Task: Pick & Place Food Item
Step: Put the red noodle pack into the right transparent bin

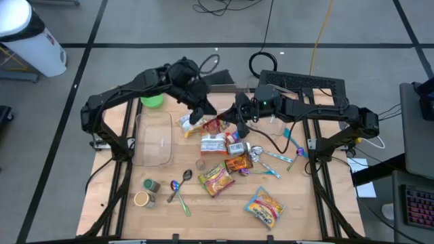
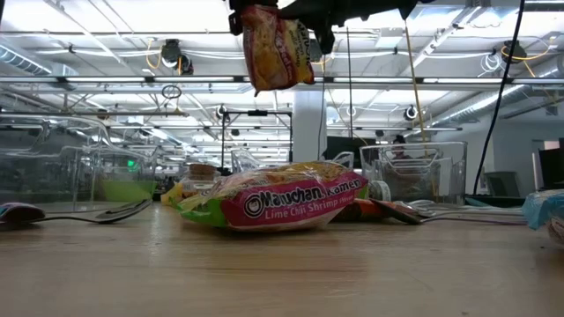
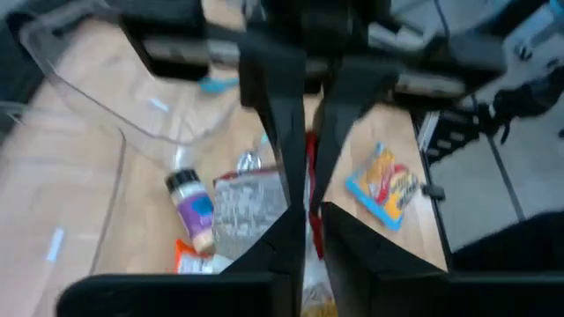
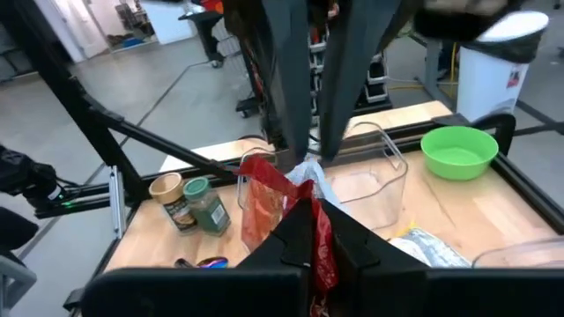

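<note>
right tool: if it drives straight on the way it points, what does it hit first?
Most likely the left tool. It sits directly ahead, at the far end of the red packet that the right tool is shut on. The gap between them is hard to judge.

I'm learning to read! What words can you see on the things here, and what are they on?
"Maruchan Ramen": ramen packet lying on the table.
"Lime Chili Shrimp": same packet, below the brand.
Hanging packet: print too blurred.
Other wrappers and jars: too small to read.
</note>
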You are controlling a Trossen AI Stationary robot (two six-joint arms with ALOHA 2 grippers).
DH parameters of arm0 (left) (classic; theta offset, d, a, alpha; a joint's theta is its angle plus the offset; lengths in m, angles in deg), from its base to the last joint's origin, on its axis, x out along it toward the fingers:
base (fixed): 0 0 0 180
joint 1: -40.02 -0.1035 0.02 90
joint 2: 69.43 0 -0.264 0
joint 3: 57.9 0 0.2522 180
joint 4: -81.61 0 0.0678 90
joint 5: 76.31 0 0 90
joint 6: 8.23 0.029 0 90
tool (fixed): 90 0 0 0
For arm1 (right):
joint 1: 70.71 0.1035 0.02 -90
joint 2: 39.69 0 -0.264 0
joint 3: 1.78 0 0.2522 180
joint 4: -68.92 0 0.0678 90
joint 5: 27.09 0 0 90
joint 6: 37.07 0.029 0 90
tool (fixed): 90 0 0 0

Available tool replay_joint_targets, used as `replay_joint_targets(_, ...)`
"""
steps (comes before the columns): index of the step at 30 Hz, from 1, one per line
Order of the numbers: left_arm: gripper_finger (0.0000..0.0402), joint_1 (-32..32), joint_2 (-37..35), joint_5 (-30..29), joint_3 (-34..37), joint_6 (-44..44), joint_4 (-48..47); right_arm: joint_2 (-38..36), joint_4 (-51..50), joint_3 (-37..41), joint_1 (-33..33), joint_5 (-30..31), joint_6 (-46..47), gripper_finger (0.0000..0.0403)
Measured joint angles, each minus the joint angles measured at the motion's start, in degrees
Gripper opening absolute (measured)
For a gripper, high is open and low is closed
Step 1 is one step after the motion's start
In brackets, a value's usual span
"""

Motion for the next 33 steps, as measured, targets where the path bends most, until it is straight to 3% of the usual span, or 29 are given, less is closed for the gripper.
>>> replay_joint_targets(10, 0.0158, -4.54, -2.06, -0.46, 0.00, 0.59, 8.56, -0.97, -0.30, 0.04, -1.89, 1.51, 1.53, 0.0000)
replay_joint_targets(15, 0.0197, -6.16, -3.53, -5.24, 0.00, 2.76, 8.44, -4.22, -0.90, 0.07, -4.62, 5.35, 1.79, 0.0000)
replay_joint_targets(20, 0.0213, -6.14, -3.40, -9.39, 0.00, 4.70, 8.27, -7.30, -1.03, 0.07, -7.13, 8.42, 4.36, 0.0000)
replay_joint_targets(33, 0.0214, -5.18, -2.92, -16.46, 0.00, 8.94, 10.01, -8.81, 2.12, 0.04, -8.20, 8.53, 7.61, 0.0000)
